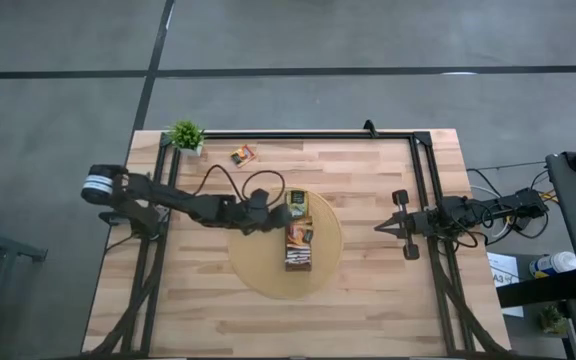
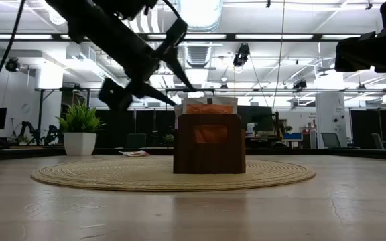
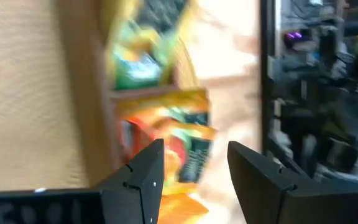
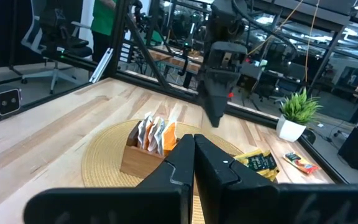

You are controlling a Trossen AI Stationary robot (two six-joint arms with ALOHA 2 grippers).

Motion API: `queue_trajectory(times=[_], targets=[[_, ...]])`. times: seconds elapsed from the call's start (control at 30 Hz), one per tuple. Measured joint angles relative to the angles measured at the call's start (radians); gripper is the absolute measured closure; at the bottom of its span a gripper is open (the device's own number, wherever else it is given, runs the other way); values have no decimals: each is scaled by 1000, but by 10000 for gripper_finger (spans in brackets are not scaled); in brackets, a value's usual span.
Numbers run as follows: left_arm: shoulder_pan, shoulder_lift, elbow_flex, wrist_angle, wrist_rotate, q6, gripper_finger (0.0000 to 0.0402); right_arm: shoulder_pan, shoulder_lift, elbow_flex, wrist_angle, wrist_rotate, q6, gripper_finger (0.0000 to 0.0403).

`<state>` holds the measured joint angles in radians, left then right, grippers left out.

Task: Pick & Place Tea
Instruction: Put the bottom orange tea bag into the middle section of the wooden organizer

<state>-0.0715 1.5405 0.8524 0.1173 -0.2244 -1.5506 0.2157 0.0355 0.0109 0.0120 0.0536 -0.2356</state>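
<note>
A long brown box (image 1: 299, 247) stands on the round woven disc (image 1: 248, 272) with tea sachets (image 4: 155, 133) upright in it. More tea, dark green-and-yellow (image 1: 295, 203), lies at the box's far end. One red-brown sachet (image 1: 243, 154) lies flat on the table near the plant. My left gripper (image 1: 272, 214) hovers open just above the box's far left corner (image 2: 179, 119), slanting down. The orange and dark green sachets (image 3: 188, 146) show beyond its fingers. My right gripper (image 1: 380, 228) waits shut at the table's right side, level.
A small potted plant (image 1: 185, 135) stands at the far left corner. A black frame (image 1: 298, 135) runs along the far edge and both sides of the table. Bare wood lies near the front edge (image 1: 288, 325) and between the disc and my right arm.
</note>
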Motion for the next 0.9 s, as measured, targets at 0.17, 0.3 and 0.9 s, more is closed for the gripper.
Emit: queue_trajectory(times=[0.17, 0.3, 0.9], targets=[[7, -77, 0, -99, -36, 139, 232, 0, 0, 0, 0, 0, 0, 394], [27, -85, 33, -113, 71, 499, 240, 0, 0, 0, 0, 0, 0, 394], [14, 161, 470, -587, 73, 1534, 395, 0, 0, 0, 0, 0, 0, 394]])
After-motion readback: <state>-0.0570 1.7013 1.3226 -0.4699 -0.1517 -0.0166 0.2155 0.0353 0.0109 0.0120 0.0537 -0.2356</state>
